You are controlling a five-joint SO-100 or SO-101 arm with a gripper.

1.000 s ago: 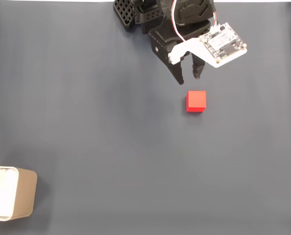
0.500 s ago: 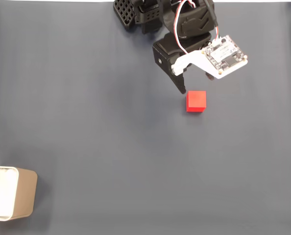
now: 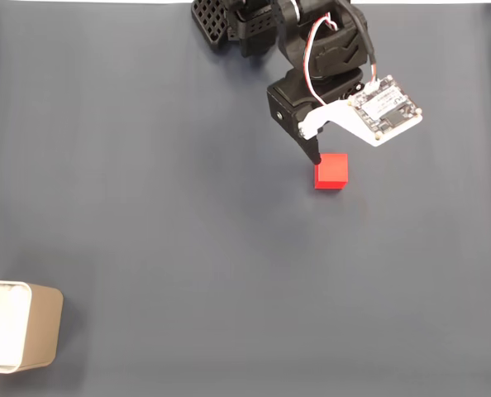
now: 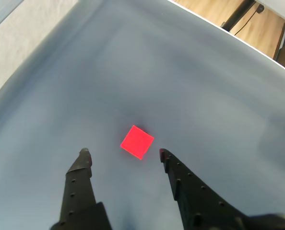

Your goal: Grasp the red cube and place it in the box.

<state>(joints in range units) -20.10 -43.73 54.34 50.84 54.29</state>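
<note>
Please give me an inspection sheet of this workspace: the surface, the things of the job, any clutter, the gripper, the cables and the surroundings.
Surface: dark blue-grey mat, flat, no marks seen.
Red cube: red cube lies on the mat, outside the box; in the wrist view it sits just ahead of the gap between the fingers.
Box: box at the lower left edge of the fixed view, partly cut off, white inside.
Clutter: nothing seen.
Gripper: gripper open, fingers spread wider than the cube, not touching it.
Cables: red and white wires loop over the arm.
Surroundings: wooden floor beyond the mat edge.
</note>
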